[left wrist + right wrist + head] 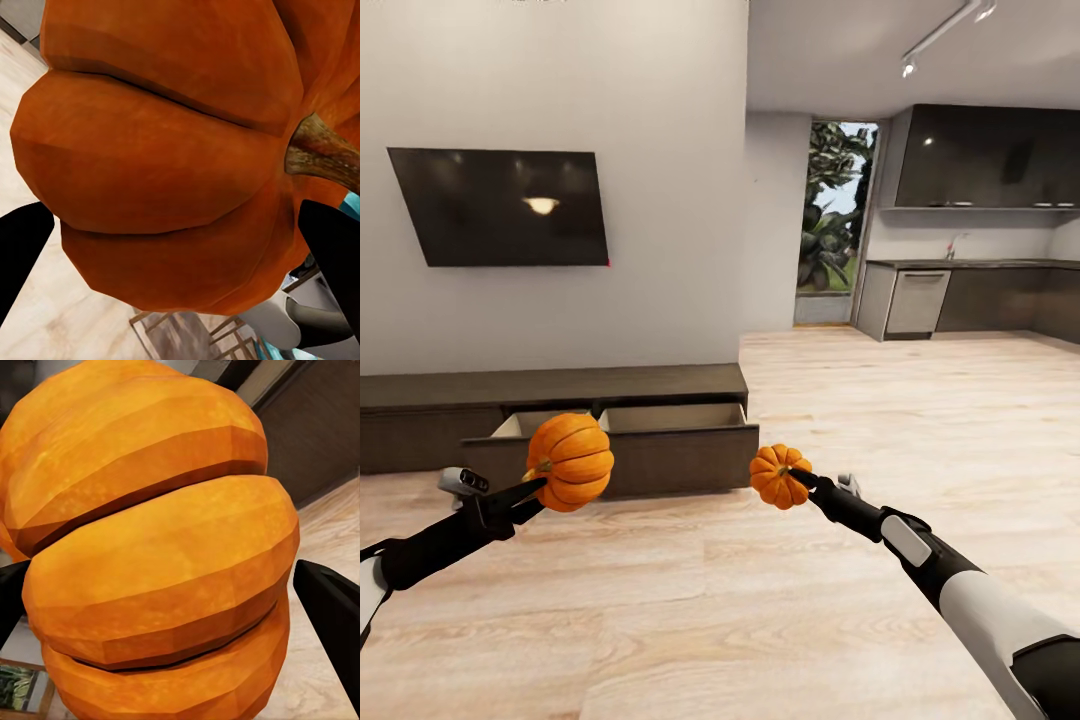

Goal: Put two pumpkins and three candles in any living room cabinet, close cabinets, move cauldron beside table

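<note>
Each claw [538, 487] [807, 480] clamped on a pumpkin [571, 461] [779, 475], before open-drawered cabinet [550, 388].

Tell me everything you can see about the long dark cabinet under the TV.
The cabinet is a long, low unit of dark brown wood standing on the pale plank floor against the grey wall, below the wall-mounted TV. Its fronts are flat, without handles. Two drawers near its right end are pulled out, showing pale wood insides; what they hold cannot be seen. Nothing touches it: both held pumpkins hang in front, nearer the camera.
</note>
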`<state>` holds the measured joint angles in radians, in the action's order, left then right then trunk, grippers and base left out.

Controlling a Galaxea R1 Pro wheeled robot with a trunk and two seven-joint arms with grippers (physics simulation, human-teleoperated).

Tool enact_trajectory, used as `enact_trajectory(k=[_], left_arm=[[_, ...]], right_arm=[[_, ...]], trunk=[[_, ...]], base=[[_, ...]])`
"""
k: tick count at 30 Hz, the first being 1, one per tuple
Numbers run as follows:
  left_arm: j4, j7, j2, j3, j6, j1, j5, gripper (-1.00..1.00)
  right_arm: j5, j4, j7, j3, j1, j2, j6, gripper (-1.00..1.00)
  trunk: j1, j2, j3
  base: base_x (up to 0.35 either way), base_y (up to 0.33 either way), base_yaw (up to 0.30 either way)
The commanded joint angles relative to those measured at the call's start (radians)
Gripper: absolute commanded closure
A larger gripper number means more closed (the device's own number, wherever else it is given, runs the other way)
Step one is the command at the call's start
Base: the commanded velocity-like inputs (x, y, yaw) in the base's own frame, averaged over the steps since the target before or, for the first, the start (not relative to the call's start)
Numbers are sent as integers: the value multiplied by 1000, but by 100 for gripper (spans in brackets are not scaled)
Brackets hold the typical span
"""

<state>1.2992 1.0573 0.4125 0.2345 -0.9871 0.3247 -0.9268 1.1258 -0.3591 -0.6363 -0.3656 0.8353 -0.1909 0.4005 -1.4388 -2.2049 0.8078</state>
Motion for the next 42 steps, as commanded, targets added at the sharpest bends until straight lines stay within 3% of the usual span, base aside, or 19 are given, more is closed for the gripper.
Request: enact_trajectory(k=[1,15,32,42], left_arm=[[0,1,0,0,-4,1,0,100],[0,1,0,0,-4,1,0,100],[0,1,0,0,-4,1,0,100],[0,1,0,0,-4,1,0,100]], right_arm=[[9,0,0,-5,1,-1,6,100],[9,0,0,-4,1,-1,6,100],[9,0,0,-4,0,-1,6,100],[9,0,0,-4,1,-1,6,100]], trunk=[[4,7,-2],[58,105,-48],[123,224,-102],[161,294,-133]], base=[[0,0,0],[0,0,4],[0,0,139],[0,0,17]])
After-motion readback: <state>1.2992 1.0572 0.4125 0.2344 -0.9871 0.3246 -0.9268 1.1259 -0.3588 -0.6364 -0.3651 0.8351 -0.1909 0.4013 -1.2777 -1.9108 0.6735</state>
